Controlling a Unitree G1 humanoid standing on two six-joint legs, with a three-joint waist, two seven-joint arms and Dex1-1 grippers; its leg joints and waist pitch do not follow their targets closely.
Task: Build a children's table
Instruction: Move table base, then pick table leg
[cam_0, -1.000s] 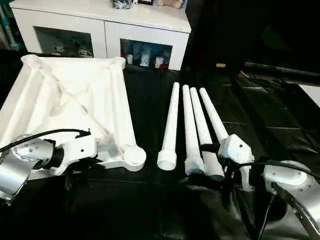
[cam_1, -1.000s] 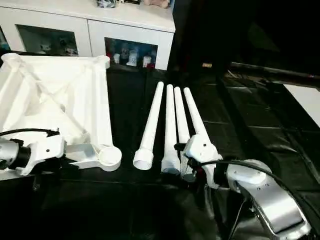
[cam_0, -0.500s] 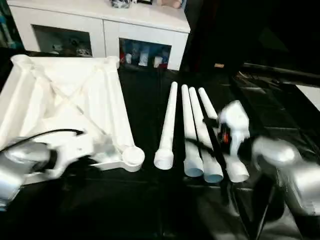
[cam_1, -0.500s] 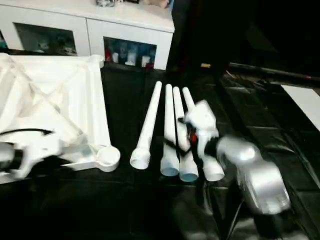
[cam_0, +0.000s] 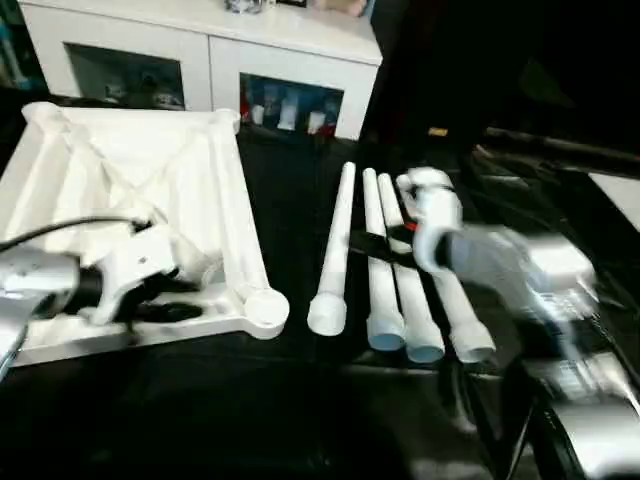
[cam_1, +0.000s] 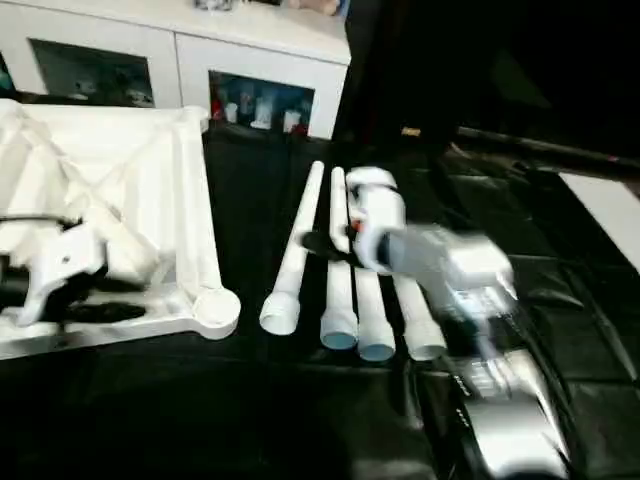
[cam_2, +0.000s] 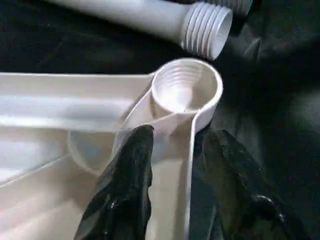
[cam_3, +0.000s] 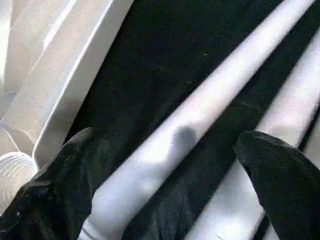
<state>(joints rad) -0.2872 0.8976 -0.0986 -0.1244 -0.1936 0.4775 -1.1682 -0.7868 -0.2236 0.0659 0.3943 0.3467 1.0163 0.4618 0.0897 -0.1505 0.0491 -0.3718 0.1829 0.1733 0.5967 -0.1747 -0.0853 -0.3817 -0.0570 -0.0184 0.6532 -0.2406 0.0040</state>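
Right fingers (cam_3: 270, 175) spread wide over a leg (cam_3: 200, 115); left fingers (cam_2: 130, 170) parted, straddling the tabletop (cam_2: 75, 100) rib

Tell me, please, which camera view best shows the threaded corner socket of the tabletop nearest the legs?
The left wrist view: the corner socket faces the camera, its inner threads plain. The eye views show it small and from above; the right wrist view catches its ribbed edge.

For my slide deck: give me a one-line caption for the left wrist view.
Left gripper straddles a rim of the upturned tabletop beside its threaded corner socket.
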